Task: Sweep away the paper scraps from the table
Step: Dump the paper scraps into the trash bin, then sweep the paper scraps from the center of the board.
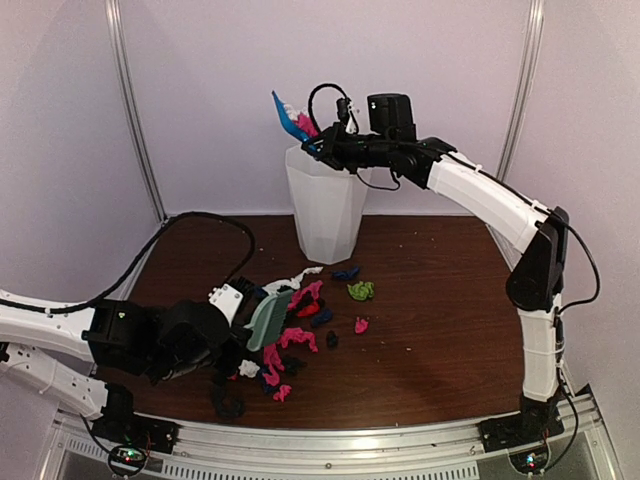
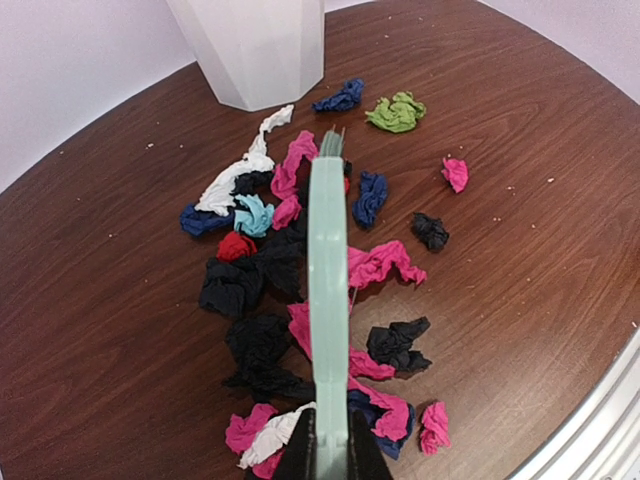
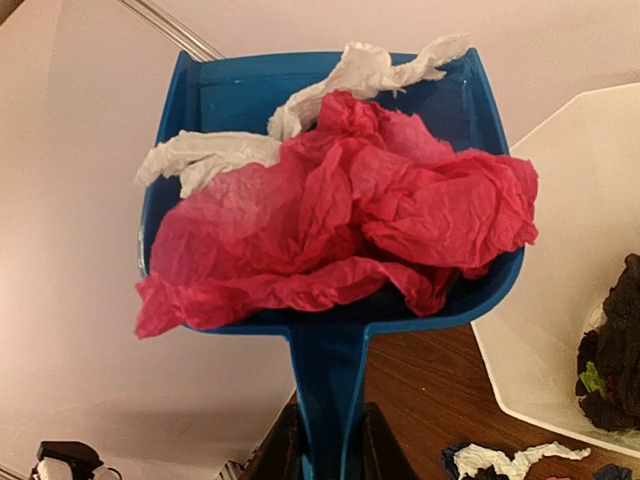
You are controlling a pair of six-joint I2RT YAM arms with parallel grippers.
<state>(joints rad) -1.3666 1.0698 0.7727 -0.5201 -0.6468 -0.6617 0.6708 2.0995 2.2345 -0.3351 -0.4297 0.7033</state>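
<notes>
Overhead, the paper scraps (image 1: 300,320) lie clustered on the dark wood-grain counter (image 1: 440,340), left of centre and just on the near side of a white bin (image 1: 325,210). A green wad and a pink one sit slightly apart to the right. The left hand (image 1: 243,348) is low at the near-left edge of the cluster, clenched on a mint-green hand brush (image 1: 268,315) that reaches into the scraps. The right hand (image 1: 322,146) is raised above the bin, grasping a blue dustpan (image 1: 290,120) by its handle.

From the left wrist, the brush runs straight away from the fingers, with pink, black, navy, white and red scraps on both sides of it.

From the right wrist, the dustpan is heaped with crumpled pink paper and white strips. The bin, at right, has dark scraps inside.
</notes>
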